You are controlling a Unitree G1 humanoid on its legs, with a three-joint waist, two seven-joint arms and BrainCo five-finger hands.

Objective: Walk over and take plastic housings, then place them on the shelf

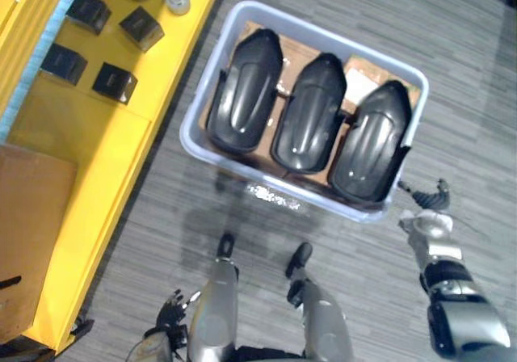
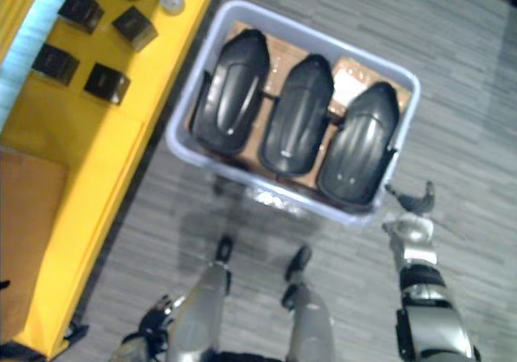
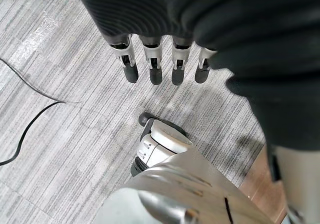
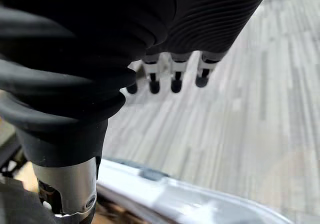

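grey striped floor [image 1: 468,79] all round. my right hand [image 1: 428,216] hangs just off the near right corner of the pale bin [image 1: 198,107], apart from it, fingers [image 4: 175,81] straight and loose, holding nothing. three black plastic housings [image 1: 309,111] lie side by side in that bin, ahead-left of this hand. my left hand [image 1: 171,312] hangs low, well back from the bin, its fingers straight too, empty. yellow shelf [image 1: 121,152] with small black boxes [image 1: 141,27] lies ahead of the left hand.
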